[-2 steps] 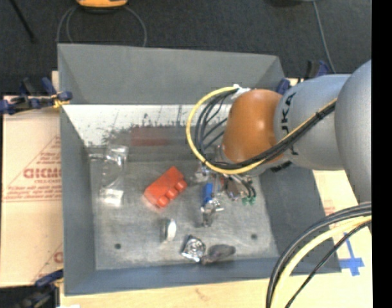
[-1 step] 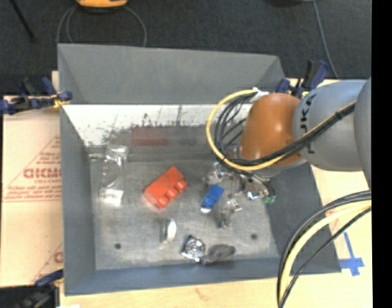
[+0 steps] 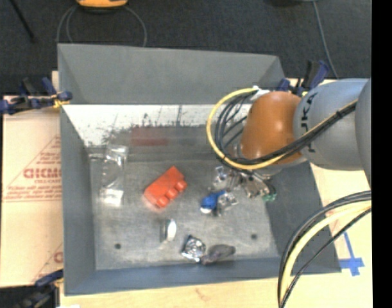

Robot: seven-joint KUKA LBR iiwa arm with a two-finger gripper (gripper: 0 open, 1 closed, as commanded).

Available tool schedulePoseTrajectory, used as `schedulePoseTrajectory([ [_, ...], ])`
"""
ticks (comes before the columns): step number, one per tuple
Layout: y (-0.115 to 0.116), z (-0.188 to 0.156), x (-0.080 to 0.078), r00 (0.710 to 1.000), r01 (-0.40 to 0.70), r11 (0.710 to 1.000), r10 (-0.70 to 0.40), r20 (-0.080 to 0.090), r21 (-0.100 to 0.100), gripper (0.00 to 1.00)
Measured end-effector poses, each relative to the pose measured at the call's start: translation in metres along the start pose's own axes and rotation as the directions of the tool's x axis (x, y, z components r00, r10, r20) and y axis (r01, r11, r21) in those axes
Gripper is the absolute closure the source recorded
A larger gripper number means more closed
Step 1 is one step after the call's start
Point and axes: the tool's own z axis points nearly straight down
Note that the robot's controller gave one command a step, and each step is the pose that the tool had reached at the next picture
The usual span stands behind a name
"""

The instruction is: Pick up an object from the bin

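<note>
End effector low, just beside small blue object

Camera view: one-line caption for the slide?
Gripper low in the grey bin beside a small blue object, orange block nearby.

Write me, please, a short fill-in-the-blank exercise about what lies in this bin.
1. The small thing nearest the gripper is coloured ____.
2. In the camera view, the orange block lies to the ____ of the gripper.
3. The arm reaches into the bin from the view's ____.

Missing words: blue; left; right.
</note>
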Motion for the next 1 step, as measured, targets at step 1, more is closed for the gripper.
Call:
schedulePoseTrajectory([
  [1, -0.0049, -0.1506, -0.0048, 1.0, -0.017, 1.0, 0.017, -0.004, 0.001, 1.0],
])
